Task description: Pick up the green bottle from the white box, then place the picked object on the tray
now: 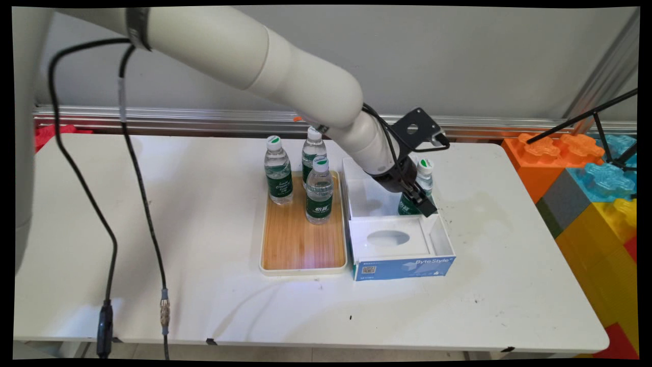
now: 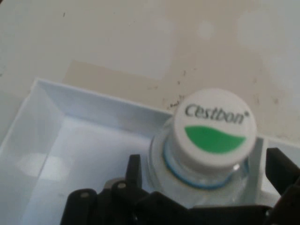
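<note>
A water bottle (image 2: pixel 213 140) with a white "Cestbon" cap stands upright in the near right corner of the far compartment of an open white box (image 1: pixel 392 239), and the black fingers (image 2: pixel 133 171) sit one on each side of its shoulder, spread around it; whether they press on the plastic I cannot tell. The gripper (image 1: pixel 415 191) leans down into the box from the upper left, the white arm (image 1: pixel 285 76) sloping behind it with black cables trailing along it. The box wall runs just beyond the bottle on the side away from the fingers, with bare white counter (image 1: pixel 499 244) past it. On the other side the box floor lies open, and nearer the camera it carries a white insert with an oval hole. Left of the box, touching or nearly touching its wall, lies a wooden tray (image 1: pixel 300 244) bearing three more upright bottles (image 1: pixel 319 191) at its far end. Coloured blocks (image 1: pixel 586 188) stand off the counter's right edge.
</note>
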### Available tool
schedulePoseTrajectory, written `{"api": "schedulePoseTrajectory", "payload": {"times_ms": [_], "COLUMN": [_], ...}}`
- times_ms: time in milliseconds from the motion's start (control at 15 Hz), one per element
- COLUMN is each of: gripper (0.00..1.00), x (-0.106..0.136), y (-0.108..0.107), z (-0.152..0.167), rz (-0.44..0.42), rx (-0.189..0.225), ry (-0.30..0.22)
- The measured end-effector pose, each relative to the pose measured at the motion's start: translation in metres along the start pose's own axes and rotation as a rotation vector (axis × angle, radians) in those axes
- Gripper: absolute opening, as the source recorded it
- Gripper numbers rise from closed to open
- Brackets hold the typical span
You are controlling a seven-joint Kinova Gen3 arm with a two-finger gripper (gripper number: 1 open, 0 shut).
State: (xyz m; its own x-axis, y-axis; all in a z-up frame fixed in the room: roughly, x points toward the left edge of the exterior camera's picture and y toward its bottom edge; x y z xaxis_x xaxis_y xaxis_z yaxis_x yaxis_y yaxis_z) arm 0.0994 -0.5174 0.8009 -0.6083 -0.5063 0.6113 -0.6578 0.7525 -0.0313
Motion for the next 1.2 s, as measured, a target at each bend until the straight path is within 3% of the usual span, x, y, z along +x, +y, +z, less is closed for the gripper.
{"api": "schedulePoseTrajectory", "payload": {"times_ms": [133, 200, 733, 1200], "gripper": [1.00, 0.00, 0.00, 0.00], "x": [-0.001, -0.001, 0.000, 0.033], "y": [-0.001, -0.002, -0.002, 0.008], "z": [0.008, 0.010, -0.002, -0.065], "rz": [0.012, 0.020, 0.059, 0.054], "rx": [0.000, 0.002, 0.016, 0.044], "ry": [0.017, 0.025, 0.053, 0.090]}}
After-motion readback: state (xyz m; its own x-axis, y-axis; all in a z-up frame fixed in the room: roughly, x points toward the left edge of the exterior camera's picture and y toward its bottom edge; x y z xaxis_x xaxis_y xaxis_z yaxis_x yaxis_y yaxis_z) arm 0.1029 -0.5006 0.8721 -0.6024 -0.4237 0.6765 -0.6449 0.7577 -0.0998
